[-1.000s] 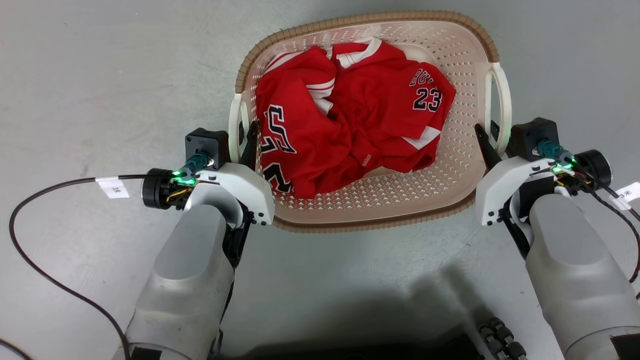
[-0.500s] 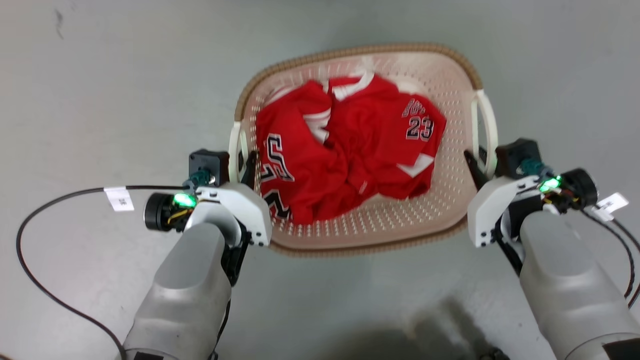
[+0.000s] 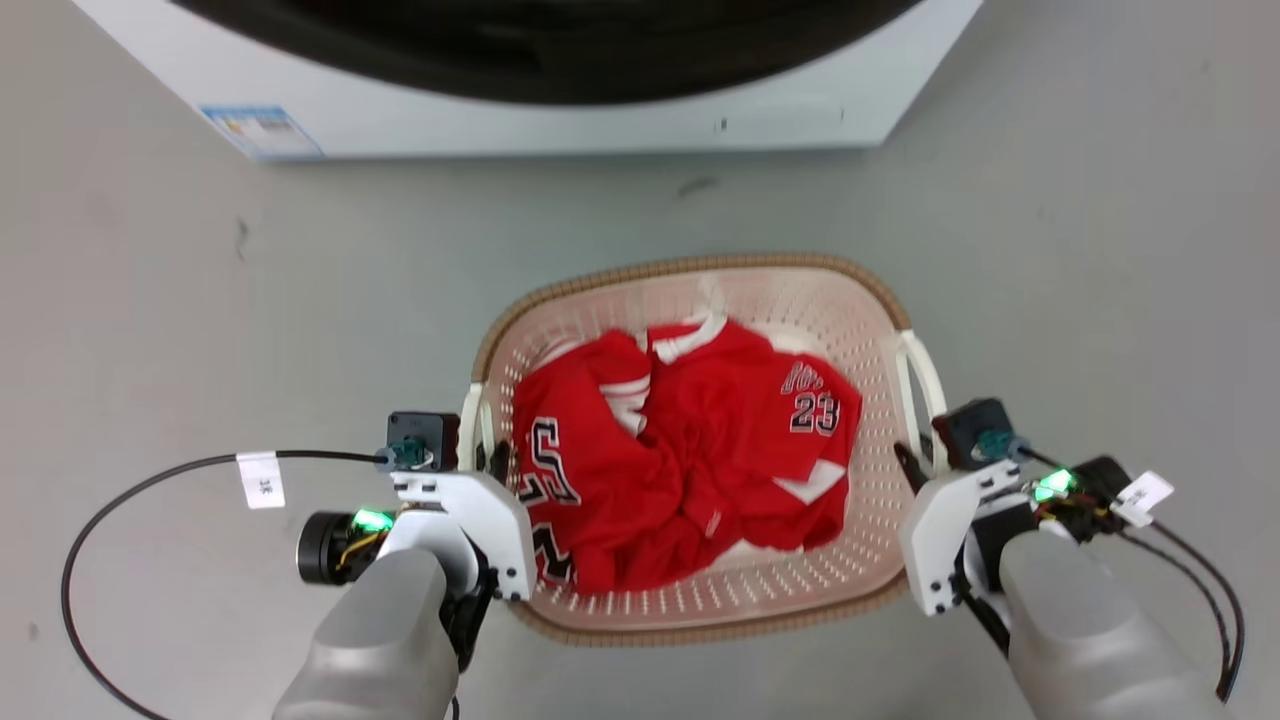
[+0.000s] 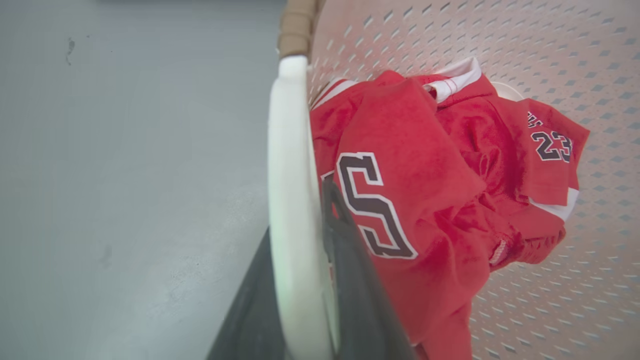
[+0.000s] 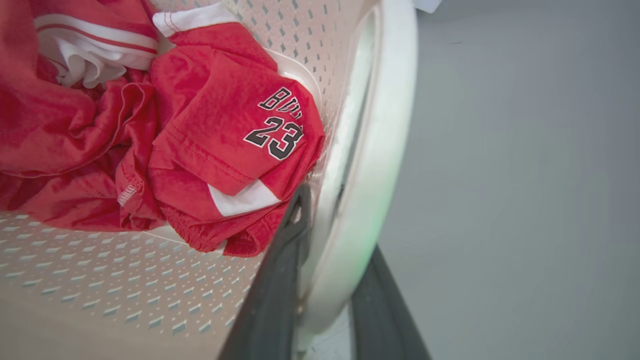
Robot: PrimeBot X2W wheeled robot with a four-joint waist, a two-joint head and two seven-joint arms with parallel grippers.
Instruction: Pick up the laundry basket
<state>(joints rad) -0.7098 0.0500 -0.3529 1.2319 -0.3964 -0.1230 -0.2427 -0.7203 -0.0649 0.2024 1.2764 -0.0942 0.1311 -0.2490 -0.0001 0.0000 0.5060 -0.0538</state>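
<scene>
Head view: the laundry basket is over the grey floor, between the two forearms and well short of the white washer along the top edge. Its long sides run across the view and its loop handles face the arms. Whether its base touches the floor cannot be told.

Contents: one crumpled red jersey with white trim and dark numerals ("23" legible toward the right side) lies on the perforated bottom, bunched toward the basket's left side.

Left gripper: closed on the basket's left handle. In the left wrist view the white handle bar runs straight up between the two dark fingers, one outside the loop and one inside against the jersey. Both fingers touch the bar.

Right gripper: closed on the right handle the same way. In the right wrist view the handle is pinched between the fingers, the inner one lying along the perforated wall just beside the jersey's hem.

Other: a black cable with a white tag loops from the left wrist over the floor. Green lights glow on both wrists.
</scene>
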